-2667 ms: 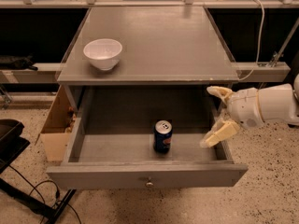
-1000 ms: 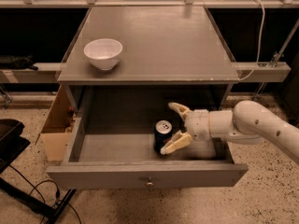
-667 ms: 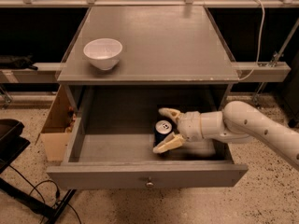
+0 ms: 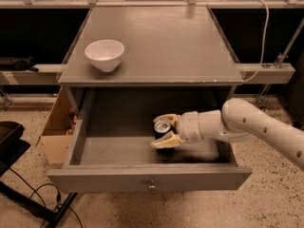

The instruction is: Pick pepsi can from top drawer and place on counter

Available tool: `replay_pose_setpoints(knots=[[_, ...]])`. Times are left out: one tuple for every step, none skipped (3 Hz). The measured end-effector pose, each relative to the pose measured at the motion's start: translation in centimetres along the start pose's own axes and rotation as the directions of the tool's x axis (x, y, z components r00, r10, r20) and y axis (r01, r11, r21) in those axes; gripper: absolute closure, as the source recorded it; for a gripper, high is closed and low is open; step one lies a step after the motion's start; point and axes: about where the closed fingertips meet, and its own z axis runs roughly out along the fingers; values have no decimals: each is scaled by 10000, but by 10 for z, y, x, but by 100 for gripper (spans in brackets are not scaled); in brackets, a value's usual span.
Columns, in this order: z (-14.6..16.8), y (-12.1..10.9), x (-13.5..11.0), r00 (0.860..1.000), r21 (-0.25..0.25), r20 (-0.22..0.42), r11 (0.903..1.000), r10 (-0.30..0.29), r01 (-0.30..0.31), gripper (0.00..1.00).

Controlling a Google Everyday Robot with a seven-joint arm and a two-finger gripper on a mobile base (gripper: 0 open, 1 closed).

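The top drawer (image 4: pixel 118 177) stands pulled open under the counter (image 4: pixel 161 42). The pepsi can (image 4: pixel 162 126), dark blue with a silver top, stands upright in the middle of the drawer. My gripper (image 4: pixel 155 132) reaches in from the right. Its two cream fingers sit on the far and near sides of the can, closed against it. The can still rests on the drawer's bottom. My white arm (image 4: pixel 251 125) crosses above the drawer's right wall.
A white bowl (image 4: pixel 105 54) stands on the counter's front left. A cardboard box (image 4: pixel 56 132) sits left of the cabinet, and a black stand (image 4: pixel 12 146) with cables lies on the floor. A rail (image 4: pixel 266 72) runs at the right.
My gripper has moved from the drawer's right side leftward to the can. Its fingers have come in around the can and narrowed onto it.
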Motion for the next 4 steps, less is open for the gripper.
replay_pose_setpoints(knots=[[-28, 1, -34, 9988, 236, -442, 9995, -216, 227, 86], [-73, -10, -123, 9938, 498, -840, 9957, -732, 775, 100], [-86, -35, -203, 9895, 623, -776, 9900, -1216, 1265, 100], [-75, -82, -269, 9900, 999, -419, 9853, -1347, 1383, 100]])
